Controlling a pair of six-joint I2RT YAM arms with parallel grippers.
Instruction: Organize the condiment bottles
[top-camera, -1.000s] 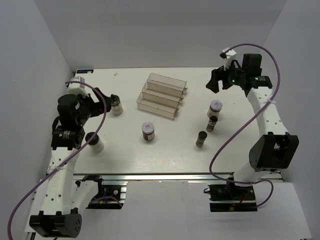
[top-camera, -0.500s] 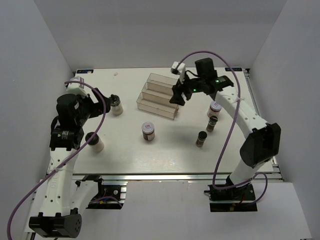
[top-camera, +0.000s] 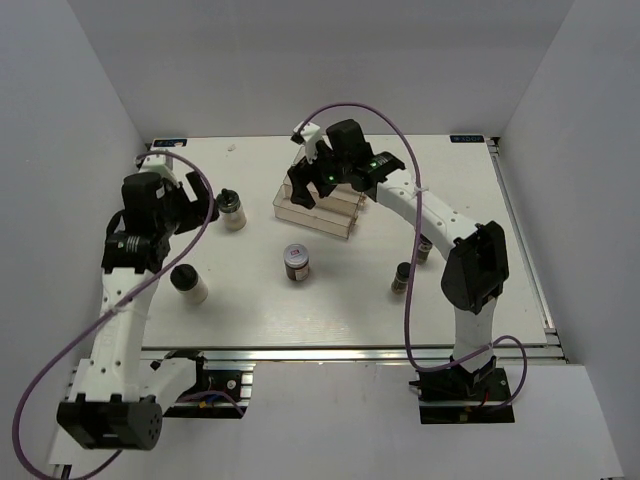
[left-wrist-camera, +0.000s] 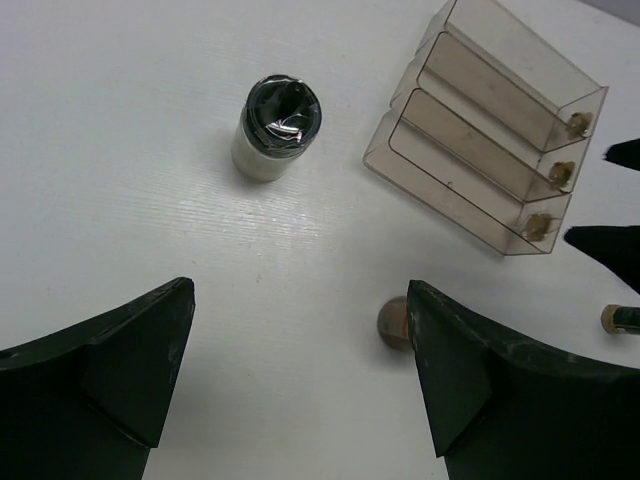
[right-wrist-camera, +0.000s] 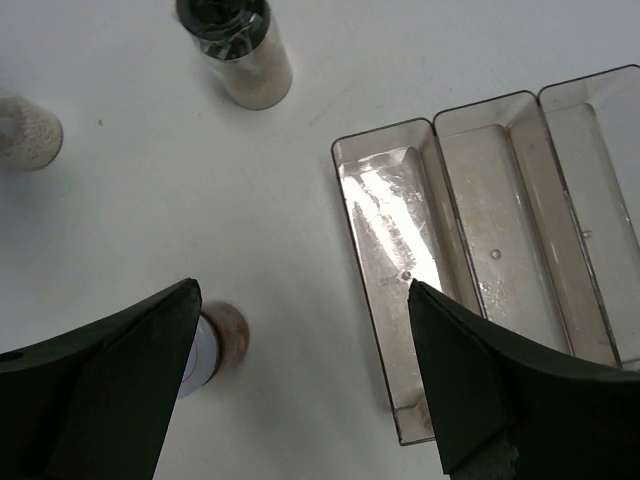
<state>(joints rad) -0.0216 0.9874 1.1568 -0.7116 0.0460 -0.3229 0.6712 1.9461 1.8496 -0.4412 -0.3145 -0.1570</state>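
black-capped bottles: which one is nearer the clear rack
The far black-capped bottle, just left of the rack; the other bottle stands nearer the front, farther away.

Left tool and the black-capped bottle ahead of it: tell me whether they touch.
Apart. In the left wrist view the left tool hangs open, and a stretch of bare table lies between it and the black-capped bottle.
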